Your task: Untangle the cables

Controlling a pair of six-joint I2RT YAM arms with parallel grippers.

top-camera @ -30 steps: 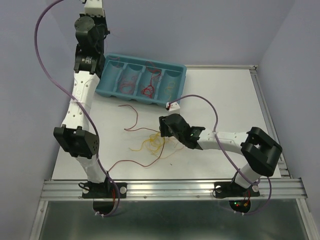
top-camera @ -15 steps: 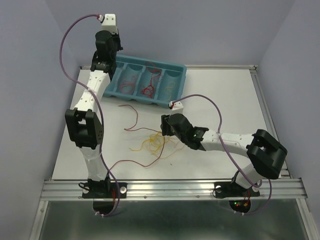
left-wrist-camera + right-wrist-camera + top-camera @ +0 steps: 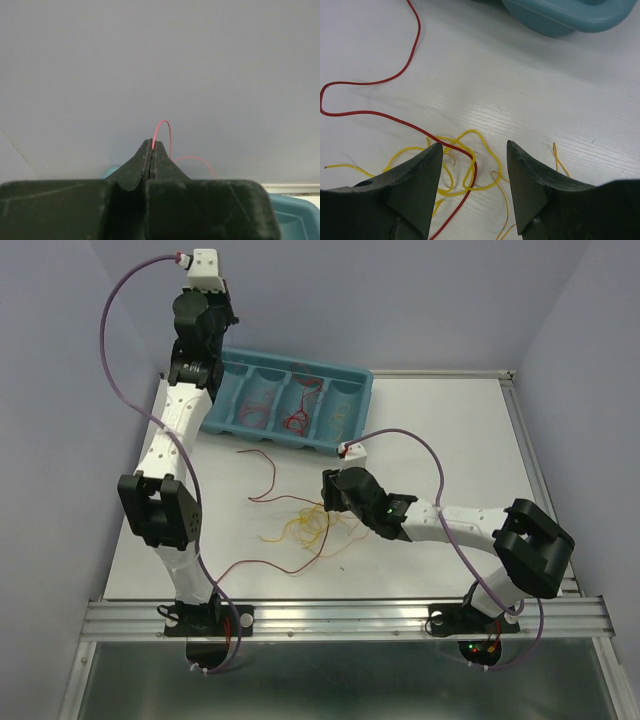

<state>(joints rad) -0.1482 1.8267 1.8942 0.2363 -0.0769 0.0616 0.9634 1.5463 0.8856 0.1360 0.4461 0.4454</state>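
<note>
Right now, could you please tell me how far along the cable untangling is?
Done: several wires lie in the teal tray's compartments. In hand: the left jaws are shut on a thin red wire, raised near the tray's left end; the right jaws hang open over the yellow tangle. Left: that tangle and one loose red wire on the table.

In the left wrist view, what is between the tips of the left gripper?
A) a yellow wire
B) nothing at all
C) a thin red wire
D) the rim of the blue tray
C: the left gripper is shut on a thin red wire, which loops up out of its tips against the plain wall.
</note>
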